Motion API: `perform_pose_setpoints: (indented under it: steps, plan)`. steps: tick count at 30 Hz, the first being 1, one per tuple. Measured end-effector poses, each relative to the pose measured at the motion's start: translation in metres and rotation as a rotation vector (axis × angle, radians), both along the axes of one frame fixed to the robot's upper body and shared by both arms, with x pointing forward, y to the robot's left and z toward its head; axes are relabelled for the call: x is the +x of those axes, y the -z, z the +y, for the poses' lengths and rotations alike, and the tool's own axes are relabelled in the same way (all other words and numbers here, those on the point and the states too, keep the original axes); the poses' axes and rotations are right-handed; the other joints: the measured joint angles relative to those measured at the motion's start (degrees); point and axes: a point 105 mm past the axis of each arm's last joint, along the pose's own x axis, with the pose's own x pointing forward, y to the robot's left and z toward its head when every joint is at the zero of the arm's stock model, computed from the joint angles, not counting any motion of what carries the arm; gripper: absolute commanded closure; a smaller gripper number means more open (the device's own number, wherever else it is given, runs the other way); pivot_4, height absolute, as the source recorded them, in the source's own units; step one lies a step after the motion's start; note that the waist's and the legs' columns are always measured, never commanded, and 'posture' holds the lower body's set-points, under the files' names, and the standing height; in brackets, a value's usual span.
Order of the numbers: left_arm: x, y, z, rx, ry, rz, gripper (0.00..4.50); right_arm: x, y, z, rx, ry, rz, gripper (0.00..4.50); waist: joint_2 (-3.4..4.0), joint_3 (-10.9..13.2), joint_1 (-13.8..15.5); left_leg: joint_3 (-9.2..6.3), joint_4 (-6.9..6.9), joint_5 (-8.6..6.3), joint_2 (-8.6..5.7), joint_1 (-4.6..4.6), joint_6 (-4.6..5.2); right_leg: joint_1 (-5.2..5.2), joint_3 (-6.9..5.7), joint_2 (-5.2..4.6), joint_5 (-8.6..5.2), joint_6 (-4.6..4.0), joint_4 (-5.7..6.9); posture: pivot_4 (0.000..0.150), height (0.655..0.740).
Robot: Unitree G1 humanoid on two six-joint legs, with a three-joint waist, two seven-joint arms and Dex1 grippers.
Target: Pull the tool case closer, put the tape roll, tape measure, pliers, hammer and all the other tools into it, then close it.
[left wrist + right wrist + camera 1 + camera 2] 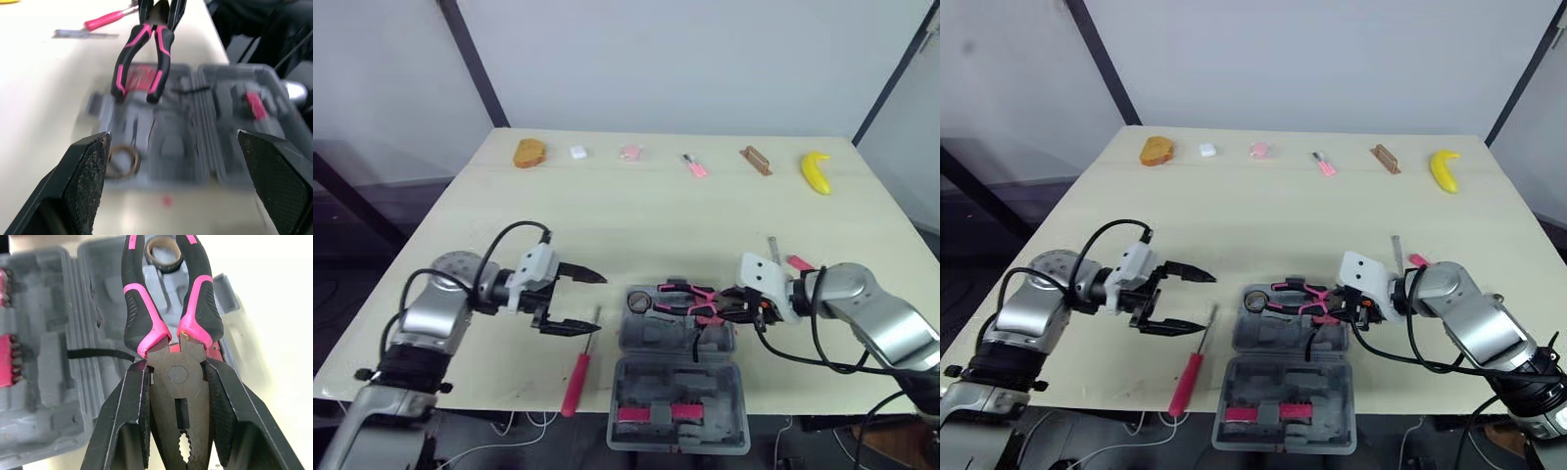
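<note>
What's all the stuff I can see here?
Table: one, pale, under everything.
Case: one, grey, open, front edge.
Pliers: one, pink-black, above case.
Tape roll: one, brown, inside case.
Screwdriver: one, red, left of case.
Pink-handled item: one, right of case.
Banana: one, yellow, back row's right end.
Orange lump, white block, pink lump, pink stick, brown block: one each, back row.
Left tool: one, black, open, left of case.
Right tool: one, black, gripping pliers.
</note>
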Motion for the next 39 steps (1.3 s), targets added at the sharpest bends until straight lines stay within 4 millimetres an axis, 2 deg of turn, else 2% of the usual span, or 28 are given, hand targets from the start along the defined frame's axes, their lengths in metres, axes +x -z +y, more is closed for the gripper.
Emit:
perform_pose_setpoints:
  steps: [3,7,15,22,28,38,39]
  plan:
    - [-0.011,0.000,0.010,0.004,-0.014,0.008,0.13,-0.004,0.004,0.004,-0.029,-0.016,0.014,3.49,0.00,0.0,-0.2,0.02,0.00,0.00,0.01,-0.01,0.00,-0.01,0.02,0.00,0.00,0.00,-0.01,0.150,0.7400]
    - [-0.021,-0.010,0.027,0.005,-0.050,-0.001,0.13,-0.009,0.011,0.012,-0.101,-0.049,0.018,3.49,0.03,0.0,-0.4,0.00,-0.02,0.00,0.03,0.02,0.00,-0.02,0.00,0.04,0.00,-0.01,0.02,0.150,0.7400]
    - [-0.029,-0.009,0.040,0.028,-0.087,0.016,0.13,-0.011,0.021,0.028,-0.217,-0.079,0.016,3.49,0.04,0.0,-0.4,0.01,-0.01,0.00,0.03,0.02,0.00,-0.03,-0.01,0.05,-0.01,-0.01,0.02,0.150,0.7400]
    - [-0.030,-0.011,0.039,0.020,-0.082,0.014,0.13,-0.006,0.025,0.045,-0.278,-0.087,-0.030,3.49,0.04,0.0,-0.4,0.04,-0.01,0.00,0.02,0.01,0.00,-0.03,-0.04,0.05,-0.01,-0.01,0.01,0.150,0.7400]
    - [-0.029,-0.015,0.037,0.016,-0.071,0.005,0.13,-0.005,0.029,0.064,-0.259,-0.106,-0.034,3.49,0.05,0.0,-0.5,0.14,-0.02,0.00,0.02,0.01,0.00,-0.03,-0.05,0.07,-0.01,-0.01,0.02,0.150,0.7400]
    - [-0.029,-0.016,0.036,0.019,-0.069,0.013,0.13,-0.003,0.032,0.068,-0.251,-0.101,-0.023,3.49,0.04,0.0,-0.7,0.26,-0.02,0.00,0.06,0.02,0.00,-0.04,-0.05,0.11,-0.01,-0.02,0.04,0.150,0.7400]
    - [-0.029,-0.016,0.036,0.019,-0.069,0.013,0.05,-0.003,0.032,0.068,-0.251,-0.101,-0.023,2.99,0.04,0.0,-0.7,0.26,-0.02,0.00,0.06,0.02,0.00,-0.04,-0.05,0.11,-0.01,-0.02,0.04,0.150,0.7400]
